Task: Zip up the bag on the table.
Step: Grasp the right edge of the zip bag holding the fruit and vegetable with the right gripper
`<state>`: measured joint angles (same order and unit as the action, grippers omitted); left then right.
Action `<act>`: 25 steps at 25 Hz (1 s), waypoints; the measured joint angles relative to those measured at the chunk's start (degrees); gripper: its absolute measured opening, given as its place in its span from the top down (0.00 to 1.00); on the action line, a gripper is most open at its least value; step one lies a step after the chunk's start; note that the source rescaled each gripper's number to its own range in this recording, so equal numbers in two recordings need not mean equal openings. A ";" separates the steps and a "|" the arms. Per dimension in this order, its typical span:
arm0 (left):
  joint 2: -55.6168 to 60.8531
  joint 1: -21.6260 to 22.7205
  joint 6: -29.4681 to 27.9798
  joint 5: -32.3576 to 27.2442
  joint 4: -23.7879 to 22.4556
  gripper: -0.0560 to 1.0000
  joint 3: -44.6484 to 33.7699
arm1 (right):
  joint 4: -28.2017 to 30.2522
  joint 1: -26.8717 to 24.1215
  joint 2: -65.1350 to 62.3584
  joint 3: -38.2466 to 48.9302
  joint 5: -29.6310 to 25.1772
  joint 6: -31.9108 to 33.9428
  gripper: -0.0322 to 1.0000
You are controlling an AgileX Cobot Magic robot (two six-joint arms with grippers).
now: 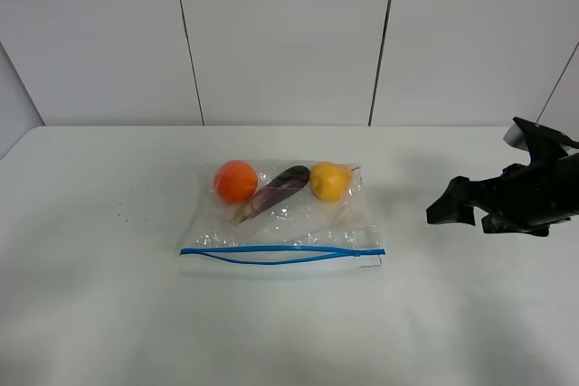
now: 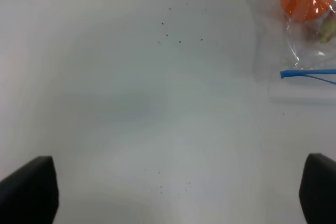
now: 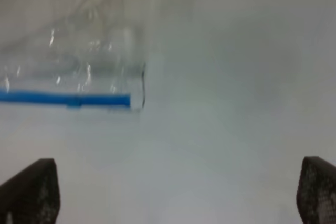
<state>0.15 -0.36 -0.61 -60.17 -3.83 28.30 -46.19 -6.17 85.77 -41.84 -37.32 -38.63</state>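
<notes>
The bag [image 1: 282,210] lies in the middle of the tabletop [image 1: 90,305], blue zip [image 1: 280,253] near. Our left hand [image 2: 170,190] and right hand [image 3: 168,195] are wide open — the loose bag may slide when pulled.

The right arm [image 1: 529,192] is cut off by the high view's right edge. The left wrist view catches only one corner of the bag [image 2: 310,45]. The right wrist view is blurred, its zipper strip [image 3: 63,98] cut by the edge.
</notes>
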 joint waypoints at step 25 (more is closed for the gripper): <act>0.00 0.00 0.00 0.00 -0.11 0.00 0.00 | -25.10 -6.34 36.28 -17.27 -28.59 -28.44 0.00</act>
<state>0.15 -0.36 -0.61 -60.17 -3.94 28.30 -71.29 -12.50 122.05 -59.11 -65.91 -67.07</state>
